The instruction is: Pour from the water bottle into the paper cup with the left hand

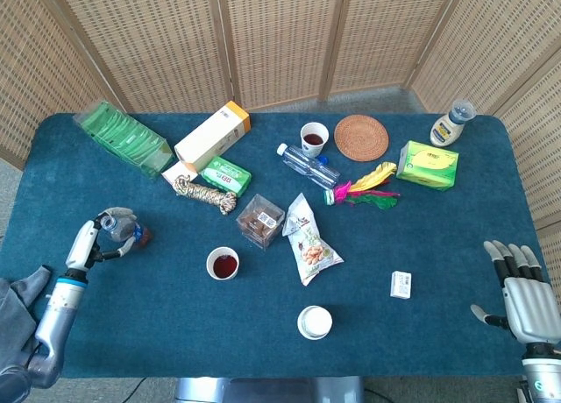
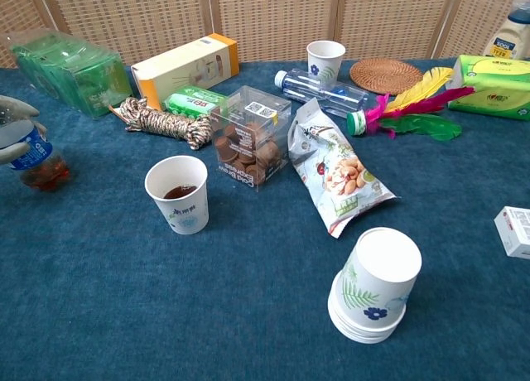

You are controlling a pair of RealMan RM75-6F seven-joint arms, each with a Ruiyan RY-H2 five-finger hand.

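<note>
At the table's left edge my left hand [image 1: 98, 236] holds a small water bottle [image 2: 35, 158] with a blue label and dark reddish liquid at its bottom. The bottle [image 1: 124, 229] stands about upright, its base on or just above the blue cloth. A paper cup [image 1: 223, 264] with dark liquid in it [image 2: 178, 194] stands to the right of the bottle, apart from the hand. My right hand [image 1: 523, 289] hangs open at the table's right front corner, holding nothing.
Behind the cup lie a clear box of snacks [image 2: 252, 137], a striped rope [image 2: 157, 120], a green packet [image 2: 195, 100] and a snack bag [image 2: 339, 170]. A stack of upturned cups [image 2: 374, 284] stands at the front. Another bottle [image 2: 321, 89] lies at the back.
</note>
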